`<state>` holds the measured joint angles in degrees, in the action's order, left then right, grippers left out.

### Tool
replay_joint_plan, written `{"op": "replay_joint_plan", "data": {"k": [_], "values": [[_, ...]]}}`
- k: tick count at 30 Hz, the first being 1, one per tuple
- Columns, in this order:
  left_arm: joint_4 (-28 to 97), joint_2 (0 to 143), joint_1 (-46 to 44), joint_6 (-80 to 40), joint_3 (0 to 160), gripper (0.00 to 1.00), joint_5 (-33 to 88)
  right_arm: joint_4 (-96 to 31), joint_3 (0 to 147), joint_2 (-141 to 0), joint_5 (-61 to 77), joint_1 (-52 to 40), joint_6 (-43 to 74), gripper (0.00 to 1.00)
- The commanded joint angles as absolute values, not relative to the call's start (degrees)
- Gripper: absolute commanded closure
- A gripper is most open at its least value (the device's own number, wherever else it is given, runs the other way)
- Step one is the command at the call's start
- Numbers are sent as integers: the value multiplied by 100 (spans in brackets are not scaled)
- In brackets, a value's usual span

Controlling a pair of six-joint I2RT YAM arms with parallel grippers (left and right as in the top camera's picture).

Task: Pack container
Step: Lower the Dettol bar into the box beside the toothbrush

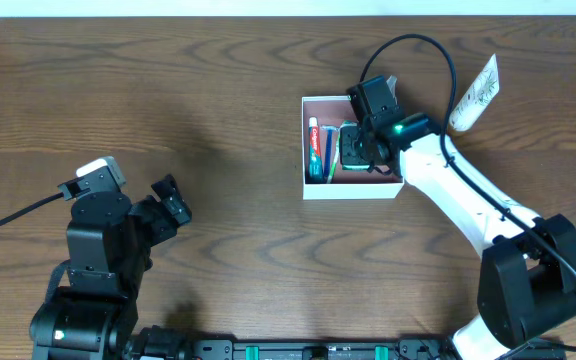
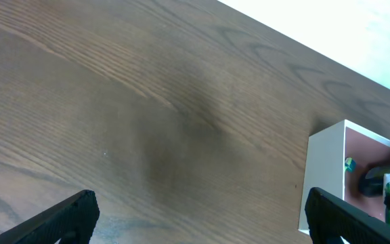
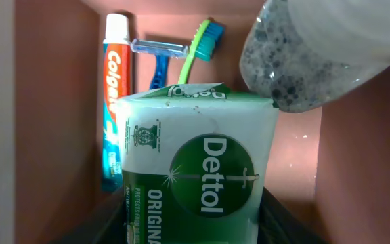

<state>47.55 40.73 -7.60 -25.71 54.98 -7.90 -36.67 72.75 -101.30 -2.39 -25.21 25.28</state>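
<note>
Container (image 1: pixel 352 190) holding toothpaste (image 3: pixel 116 102), razor (image 3: pixel 158 57), toothbrush (image 3: pixel 202 44), Dettol soap (image 3: pixel 202 163)

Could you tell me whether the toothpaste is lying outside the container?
No, the toothpaste lies inside the container, along one wall beside the razor.

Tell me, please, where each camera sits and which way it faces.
Overhead: fixed above the table, looking straight down; both arms show, the right arm reaching into the container.
Left wrist: on the left arm, looking across bare wood toward the container's corner; its jaws' tips show apart at the bottom.
Right wrist: looking down into the container at the Dettol packet between its dark jaws, toothpaste beyond.
Shared: all three show the container.
</note>
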Motion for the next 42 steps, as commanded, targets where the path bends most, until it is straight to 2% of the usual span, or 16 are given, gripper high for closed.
{"op": "replay_joint_plan", "data": {"k": [1, 22, 42], "values": [[4751, 4073, -740, -2622, 5505, 2, -819, -3548, 7168, -10138, -434, -2558, 2633, 65], [4751, 4073, -740, -2622, 5505, 2, -819, -2838, 6694, -10151, -582, -2558, 2679, 64], [4751, 4073, -740, -2620, 5505, 2, -819, -2591, 6696, -10862, -578, -2556, 2676, 59]]}}
